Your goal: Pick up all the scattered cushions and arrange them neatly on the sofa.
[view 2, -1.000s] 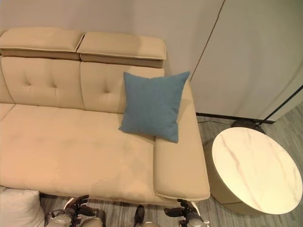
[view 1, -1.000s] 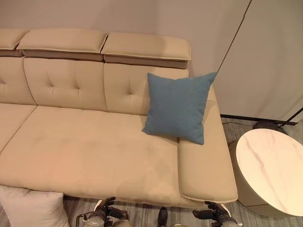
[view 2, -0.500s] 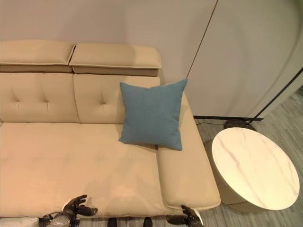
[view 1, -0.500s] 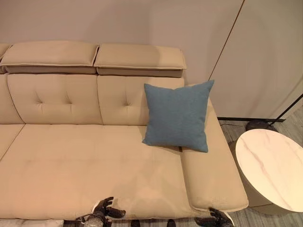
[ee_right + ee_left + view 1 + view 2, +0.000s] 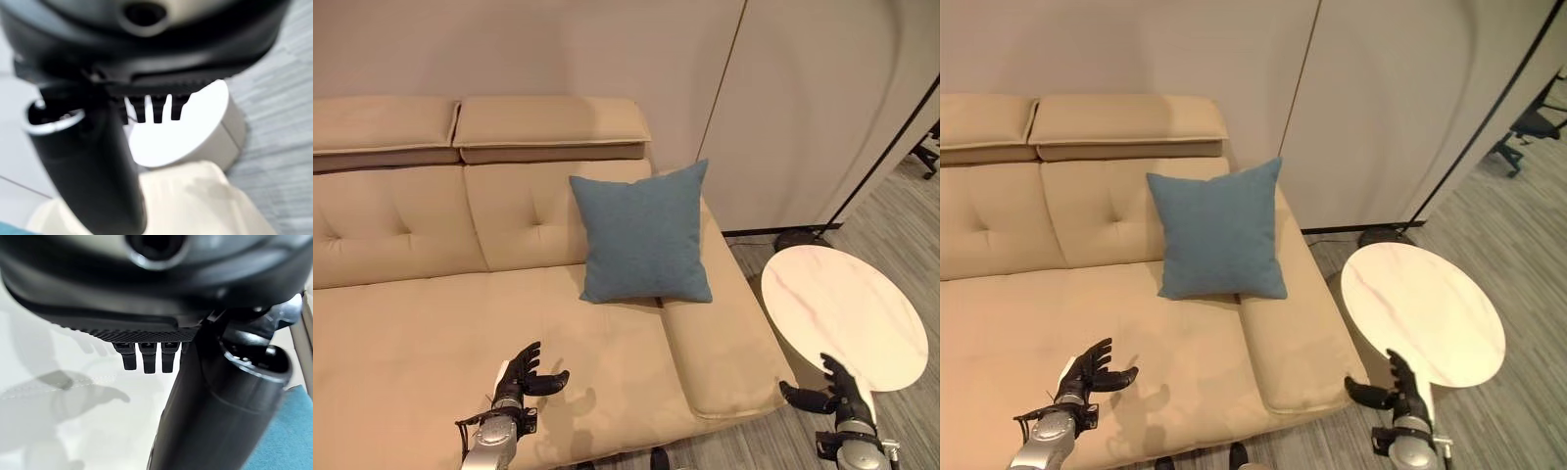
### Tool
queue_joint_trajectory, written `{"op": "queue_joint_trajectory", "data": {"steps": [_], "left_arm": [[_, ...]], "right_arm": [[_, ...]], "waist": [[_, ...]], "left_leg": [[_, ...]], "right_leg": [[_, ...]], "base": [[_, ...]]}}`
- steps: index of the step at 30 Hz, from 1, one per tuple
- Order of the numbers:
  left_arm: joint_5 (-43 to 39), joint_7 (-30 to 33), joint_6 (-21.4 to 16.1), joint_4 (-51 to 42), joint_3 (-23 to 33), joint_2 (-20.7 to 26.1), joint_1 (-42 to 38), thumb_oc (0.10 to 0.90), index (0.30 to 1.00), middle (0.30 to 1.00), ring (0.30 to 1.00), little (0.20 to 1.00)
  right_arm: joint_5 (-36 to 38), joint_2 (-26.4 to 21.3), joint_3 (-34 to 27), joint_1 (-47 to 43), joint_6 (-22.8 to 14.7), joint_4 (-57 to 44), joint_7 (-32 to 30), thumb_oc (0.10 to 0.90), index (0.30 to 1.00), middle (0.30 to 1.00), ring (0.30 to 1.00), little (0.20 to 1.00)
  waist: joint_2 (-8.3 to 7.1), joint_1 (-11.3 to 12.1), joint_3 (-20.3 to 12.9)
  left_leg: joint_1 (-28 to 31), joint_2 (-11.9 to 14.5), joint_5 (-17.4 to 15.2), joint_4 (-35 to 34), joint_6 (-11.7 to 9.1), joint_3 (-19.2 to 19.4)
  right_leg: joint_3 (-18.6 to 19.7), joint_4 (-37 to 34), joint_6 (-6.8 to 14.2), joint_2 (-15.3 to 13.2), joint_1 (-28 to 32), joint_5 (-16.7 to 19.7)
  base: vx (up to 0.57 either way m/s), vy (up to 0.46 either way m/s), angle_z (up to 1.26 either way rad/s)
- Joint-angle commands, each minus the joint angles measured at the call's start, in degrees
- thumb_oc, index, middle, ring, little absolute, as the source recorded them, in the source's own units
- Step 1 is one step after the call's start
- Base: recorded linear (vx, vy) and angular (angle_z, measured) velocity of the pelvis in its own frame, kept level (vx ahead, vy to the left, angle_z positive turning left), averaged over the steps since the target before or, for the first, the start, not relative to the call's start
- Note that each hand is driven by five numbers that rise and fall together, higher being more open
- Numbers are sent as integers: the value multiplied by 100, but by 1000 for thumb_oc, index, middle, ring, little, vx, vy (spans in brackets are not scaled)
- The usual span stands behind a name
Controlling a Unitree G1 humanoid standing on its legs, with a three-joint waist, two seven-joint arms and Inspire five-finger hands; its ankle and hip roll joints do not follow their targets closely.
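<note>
A blue cushion (image 5: 644,233) stands upright on the beige sofa (image 5: 421,323), leaning on the backrest by the right armrest (image 5: 720,343). My left hand (image 5: 521,373) hovers open over the front of the seat, empty, well short of the cushion. My right hand (image 5: 840,390) is open too, low at the right, between the armrest's front corner and the round table. A corner of the blue cushion (image 5: 283,440) shows past the thumb in the left wrist view. The right wrist view looks past straight fingers (image 5: 155,108) at the table.
A round white marble-topped side table (image 5: 842,313) stands right of the sofa on the grey striped floor (image 5: 1518,255). A dark floor-lamp base (image 5: 795,238) and its thin pole sit behind the table, near pale wall panels (image 5: 803,98).
The camera has swung right and up, shifting the whole scene; the white cushion at lower left has left view. Both hands have risen into the picture, fingers spread.
</note>
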Motion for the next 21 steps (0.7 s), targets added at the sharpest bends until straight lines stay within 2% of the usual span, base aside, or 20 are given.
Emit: {"op": "queue_joint_trajectory", "data": {"steps": [1, 5, 9, 15, 21], "left_arm": [[-10, 198, -406, -125, 112, 105, -420, 800, 900, 900, 900, 900], [-265, 295, -478, -178, -2, 139, -784, 800, 900, 900, 900, 900], [-611, 569, -623, -121, -409, 122, -1716, 800, 900, 900, 900, 900], [-961, 684, -773, -349, -647, -40, -2056, 800, 900, 900, 900, 900], [-1046, 714, -818, -304, -875, -59, -2216, 800, 900, 900, 900, 900]], "right_arm": [[59, -323, 76, -613, -410, -46, -245, 800, 900, 900, 900, 900], [276, -474, 541, -1402, -515, 147, -307, 800, 900, 900, 900, 900], [415, -671, 1163, -2790, -591, 669, -701, 800, 900, 900, 900, 900], [520, -672, 1390, -3778, -571, 1086, -1128, 800, 900, 900, 900, 900], [835, -805, 1534, -4628, -658, 1604, -1361, 800, 900, 900, 900, 900]], "waist": [[16, 173, -125], [26, 254, -81], [115, 334, 119], [259, 409, 192], [343, 504, 267]], "left_leg": [[-127, 20, -923, 624, 13, -520], [-230, 22, -875, 582, -22, -577], [-770, 30, -598, 407, -129, -793], [-1370, 16, -280, 180, -227, -1009], [-1725, 22, -122, 101, -283, -1159]], "right_leg": [[-216, 283, 445, -197, -286, -68], [-312, 252, 426, -200, -364, -80], [-524, 177, 369, -204, -794, -56], [-725, 108, 291, -166, -1330, 26], [-784, 86, 243, -123, -1633, 38]], "base": [[29, -13, -7], [26, -43, -5], [-83, -90, 35], [-9, -71, 32], [20, -51, 12]]}}
